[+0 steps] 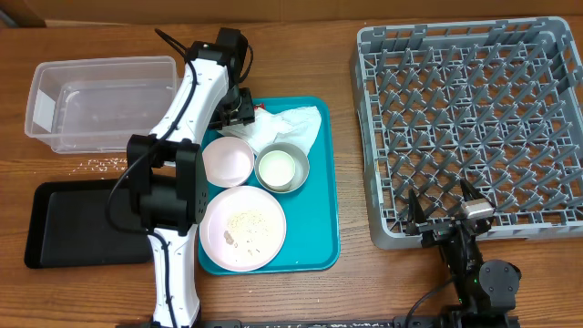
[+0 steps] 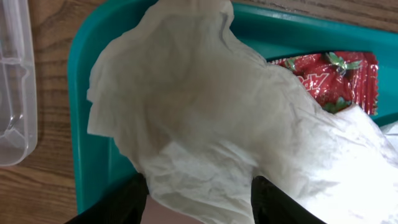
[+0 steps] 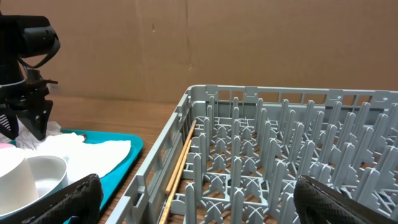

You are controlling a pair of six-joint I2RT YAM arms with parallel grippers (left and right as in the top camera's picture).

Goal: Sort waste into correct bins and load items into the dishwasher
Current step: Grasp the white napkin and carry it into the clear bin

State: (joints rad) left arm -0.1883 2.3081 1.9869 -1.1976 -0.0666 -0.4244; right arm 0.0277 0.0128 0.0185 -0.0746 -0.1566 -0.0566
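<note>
Inside your left gripper (image 2: 200,190), fingers half open: crumpled napkin (image 2: 205,118), apparently not yet pinched. Right gripper (image 3: 199,196) open beside rack (image 3: 280,155). Rack holds two wooden chopsticks.

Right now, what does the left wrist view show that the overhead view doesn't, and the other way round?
Only the left wrist: the print on the red packet lying partly under the white napkin, and the napkin's creases up close. Only the overhead: the grey dish rack, the black tray, the pink plate, the pink bowl and the metal bowl. Both: the red packet (just a bit of it in the overhead), the white napkin, the teal tray it lies on, and the clear tub beside that tray.
</note>
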